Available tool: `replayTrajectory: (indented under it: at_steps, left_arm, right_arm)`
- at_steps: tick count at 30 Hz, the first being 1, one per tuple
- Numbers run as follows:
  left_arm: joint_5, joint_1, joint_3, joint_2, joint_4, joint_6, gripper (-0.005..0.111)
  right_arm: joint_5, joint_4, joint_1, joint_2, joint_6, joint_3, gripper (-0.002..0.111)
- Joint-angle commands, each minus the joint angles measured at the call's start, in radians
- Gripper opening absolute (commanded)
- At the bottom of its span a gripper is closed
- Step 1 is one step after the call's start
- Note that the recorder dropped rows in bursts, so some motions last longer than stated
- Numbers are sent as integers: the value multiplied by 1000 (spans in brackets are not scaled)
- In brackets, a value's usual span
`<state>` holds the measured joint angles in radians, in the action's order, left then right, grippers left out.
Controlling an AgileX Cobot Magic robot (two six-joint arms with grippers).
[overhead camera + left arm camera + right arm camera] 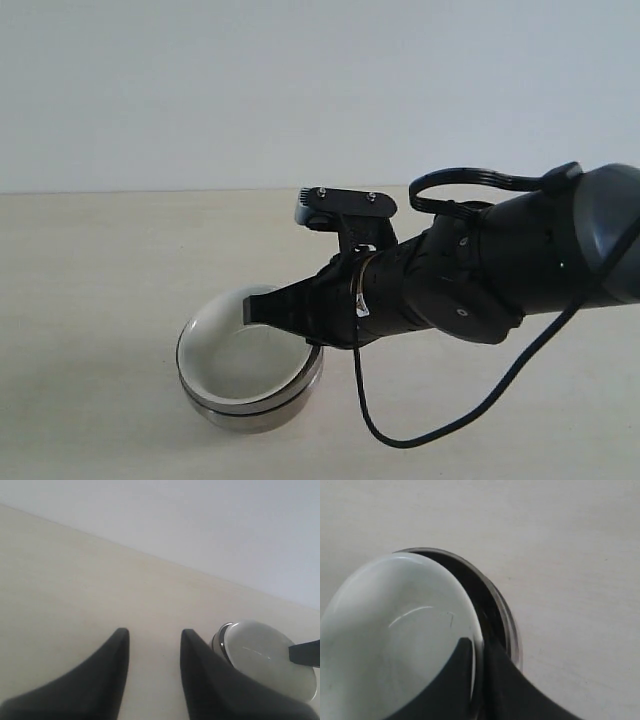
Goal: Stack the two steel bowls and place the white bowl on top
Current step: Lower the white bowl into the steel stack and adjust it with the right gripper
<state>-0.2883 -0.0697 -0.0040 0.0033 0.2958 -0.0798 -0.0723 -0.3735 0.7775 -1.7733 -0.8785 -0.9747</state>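
Your right gripper [477, 655] pinches the rim of the white bowl [395, 630], which sits tilted inside the stacked steel bowls [255, 405]. This looks like the last step, so next let go gently and the bowl should drop flat. Your left gripper [152, 640] hangs open and holds nothing.

The white bowl [235, 355] is glossy off-white — steel bowls [255, 412] silvery-grey, perhaps dark-banded.

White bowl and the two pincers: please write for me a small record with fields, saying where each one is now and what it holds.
white bowl: inside the steel bowls, off-centre, with a gap on one side
steel bowls: stacked, standing on the table
right pincer: shut on the white bowl's rim, one finger inside, one outside
left pincer: open, empty, over bare table
white bowl fully seated: not yet
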Motion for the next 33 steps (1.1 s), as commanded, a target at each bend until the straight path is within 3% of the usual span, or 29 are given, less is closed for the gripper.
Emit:
replayTrajectory:
  at_steps: [1, 10, 13, 17, 18, 29, 32, 33]
  left_arm:
    - [3, 3, 4, -3, 3, 1, 32]
    - [3, 3, 4, -3, 3, 1, 32]
    - [3, 3, 4, -3, 3, 1, 32]
    - [3, 3, 4, -3, 3, 1, 32]
    - [3, 3, 4, -3, 3, 1, 32]
    - [3, 3, 4, -3, 3, 1, 32]
    - [3, 3, 4, -3, 3, 1, 32]
    - [3, 3, 4, -3, 3, 1, 32]
  right_arm:
    - [26, -3, -1, 5, 17, -4, 0]
    - [41, -3, -1, 5, 61, -4, 1]
    - [56, -3, -1, 5, 71, -4, 14]
    - [72, -3, -1, 7, 81, -4, 44]
    - [72, -3, -1, 7, 87, -4, 46]
    - [47, -3, -1, 83, 157, -26, 45]
    - [-79, -3, 17, 134, 160, -26, 30]
    - [-131, -3, 26, 147, 187, -26, 18]
